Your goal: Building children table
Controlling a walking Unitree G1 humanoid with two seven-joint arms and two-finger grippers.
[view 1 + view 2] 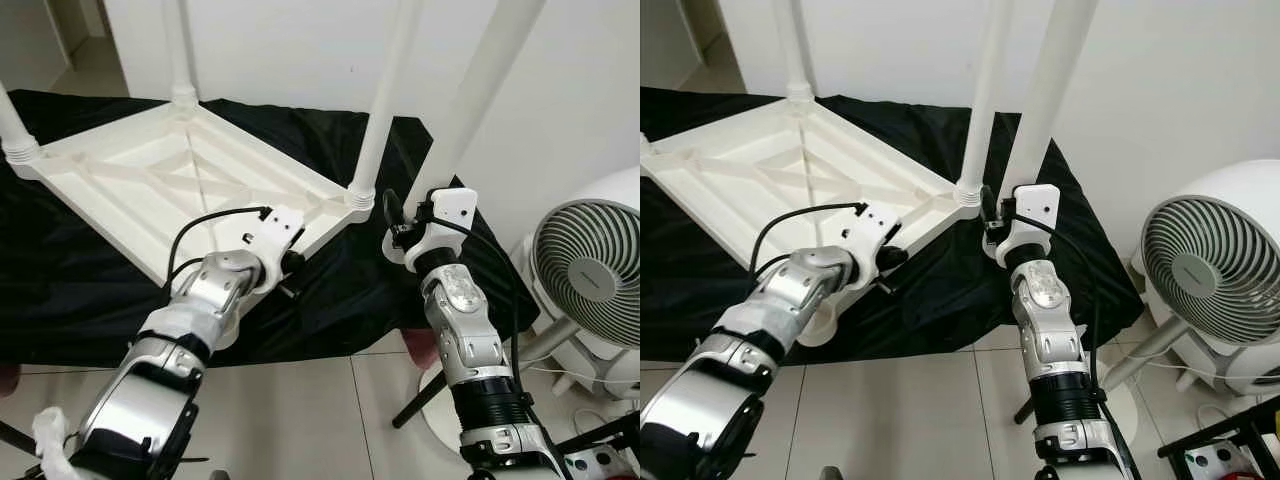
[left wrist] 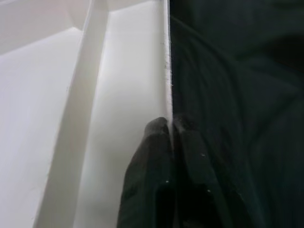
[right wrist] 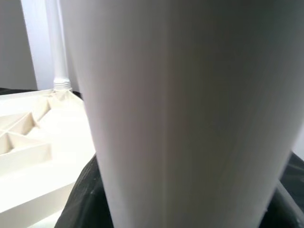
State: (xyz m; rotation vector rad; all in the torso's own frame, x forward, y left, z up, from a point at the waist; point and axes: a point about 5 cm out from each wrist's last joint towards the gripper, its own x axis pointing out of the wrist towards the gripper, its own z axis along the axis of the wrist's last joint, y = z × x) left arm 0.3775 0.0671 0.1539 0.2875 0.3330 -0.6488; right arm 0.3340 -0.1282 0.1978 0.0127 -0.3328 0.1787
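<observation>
A white plastic children's table top (image 1: 150, 180) lies upside down on a black cloth (image 1: 90, 290) spread over a table, filling the upper left of the head views with its ribbed underside facing up. Three white legs already stand in corner sockets: one at the far left edge (image 1: 12, 125), one at the back (image 1: 178, 50), and one at the near-right corner (image 1: 385, 95), rising out of the top of the frame.

The left gripper (image 2: 173, 142) sits at the table top's near edge, just left of centre in the left eye view. In the left wrist view its two black fingers (image 2: 147, 161) are pressed together on the thin white rim, one on the inner side and one on the cloth side (the rim runs straight between them).

The right gripper (image 1: 995, 222) is right of centre, just beside the near-right corner socket. It carries a fourth white leg (image 1: 480, 90) that leans up toward the upper right of the frame, close beside the leg already seated there. The right wrist view is mostly this leg's pale surface (image 3: 180, 118), very close; the black cloth shows behind it on both sides, and the jaws appear clamped around it.

A white fan (image 1: 590, 265) stands at the right edge on the tiled floor (image 1: 300, 420).
</observation>
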